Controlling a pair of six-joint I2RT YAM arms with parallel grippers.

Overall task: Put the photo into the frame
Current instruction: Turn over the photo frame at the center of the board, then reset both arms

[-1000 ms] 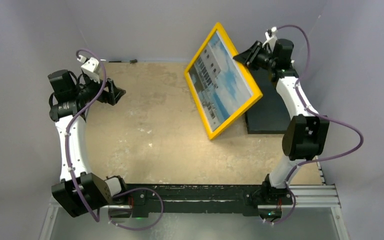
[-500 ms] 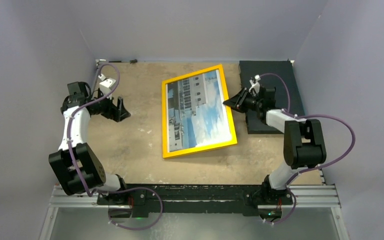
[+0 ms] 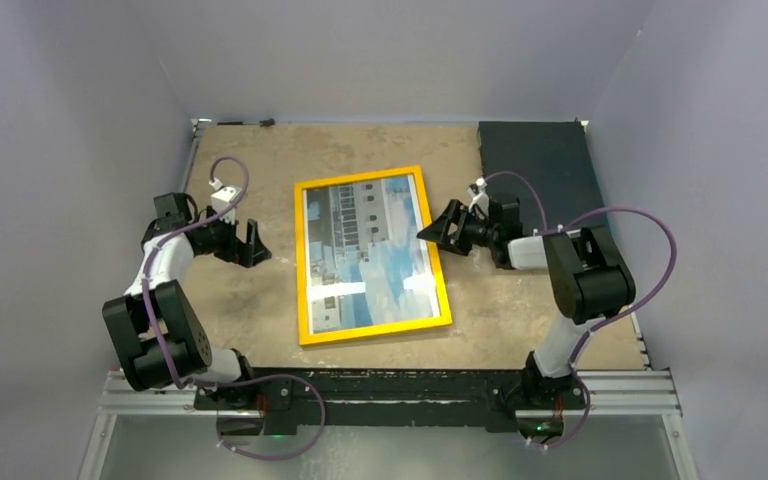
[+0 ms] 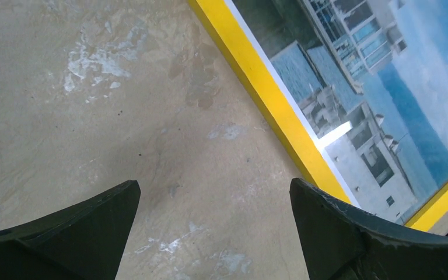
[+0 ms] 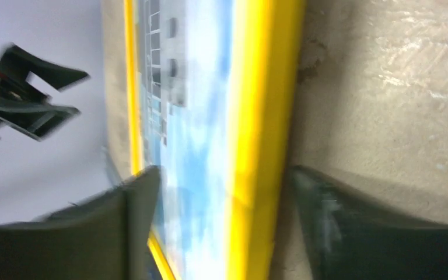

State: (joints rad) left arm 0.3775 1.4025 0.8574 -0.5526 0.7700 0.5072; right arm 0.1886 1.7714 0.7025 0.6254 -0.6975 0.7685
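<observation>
Down it comes! The frame, tilted up a second ago, now lies flat on the table, and the photo shows through its pane. The right gripper is loosening, jaws spread astride the frame's right edge. The left gripper gapes wide just left of the frame. The job looks about done.

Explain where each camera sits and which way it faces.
Top external: above, behind the robot, looking down on the table; left arm and right arm show.
Left wrist: looks down at the table and the frame; open left gripper shows.
Right wrist: looks along the frame's edge; right gripper shows astride it.
Shared: all see the frame and the photo.
</observation>
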